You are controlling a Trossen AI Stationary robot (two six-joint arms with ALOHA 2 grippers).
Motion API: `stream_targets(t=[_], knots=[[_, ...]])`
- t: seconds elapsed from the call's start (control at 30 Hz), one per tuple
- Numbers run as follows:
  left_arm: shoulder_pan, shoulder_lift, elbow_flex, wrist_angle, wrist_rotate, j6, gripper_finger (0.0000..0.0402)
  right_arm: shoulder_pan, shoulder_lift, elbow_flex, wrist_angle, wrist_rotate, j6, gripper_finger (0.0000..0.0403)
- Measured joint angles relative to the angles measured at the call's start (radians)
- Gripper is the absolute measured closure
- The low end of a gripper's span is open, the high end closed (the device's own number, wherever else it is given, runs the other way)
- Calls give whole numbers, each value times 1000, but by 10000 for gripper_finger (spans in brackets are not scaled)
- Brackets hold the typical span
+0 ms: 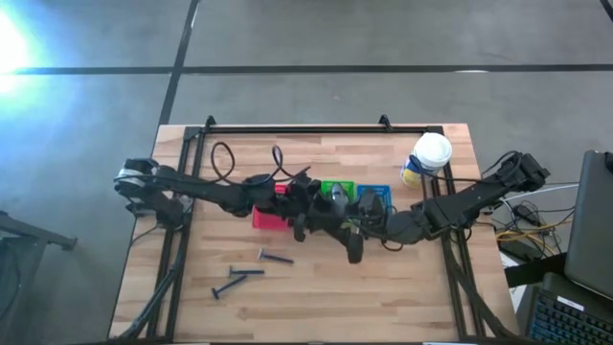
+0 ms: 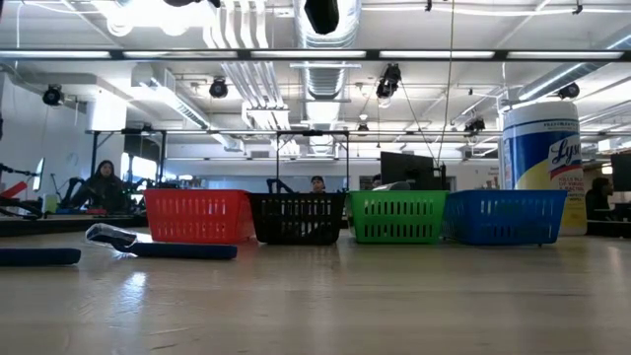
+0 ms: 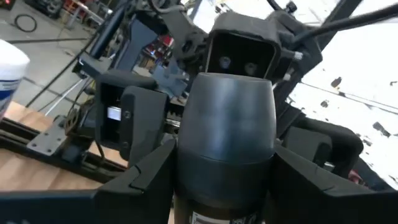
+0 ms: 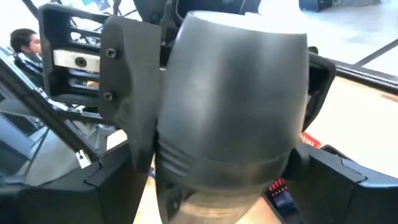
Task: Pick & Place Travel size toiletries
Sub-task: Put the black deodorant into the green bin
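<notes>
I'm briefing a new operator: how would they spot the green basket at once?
Look at the wooden table and its row of four small baskets. The green basket is third from the red end, between the black basket and the blue basket, the only green one.

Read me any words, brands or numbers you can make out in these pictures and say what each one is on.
"Lys": large blue script on the tall yellow-and-blue canister with the white cap, low view; the letters after it are cut off.
Small line of print above that script on the same canister: too blurred to read.
Small white label at the foot of the grey oval piece, left wrist view: too small to read.
</notes>
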Motion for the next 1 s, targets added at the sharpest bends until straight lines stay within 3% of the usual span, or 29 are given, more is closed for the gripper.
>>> stream_targets(t=[0.2, 0.53, 0.67, 0.73, 0.83, 1.0], knots=[[6, 0, -1, -6, 4, 10, 190, 0, -1, 0, -1, -34, 37, 90], [14, 0, -1, -18, 5, 34, 191, 0, -1, 1, -70, -42, 115, 202], [12, 0, -1, -57, 2, 51, 190, 0, 0, 1, -90, -71, 126, 213], [12, -2, -1, -79, 1, 49, 168, -1, 1, 0, -97, -77, 135, 213], [13, -12, 0, -134, -2, 50, 104, -4, 1, 0, -137, -74, 182, 213], [13, -98, -1, -434, -2, 64, 16, -22, 1, 0, -263, -67, 299, 212]])
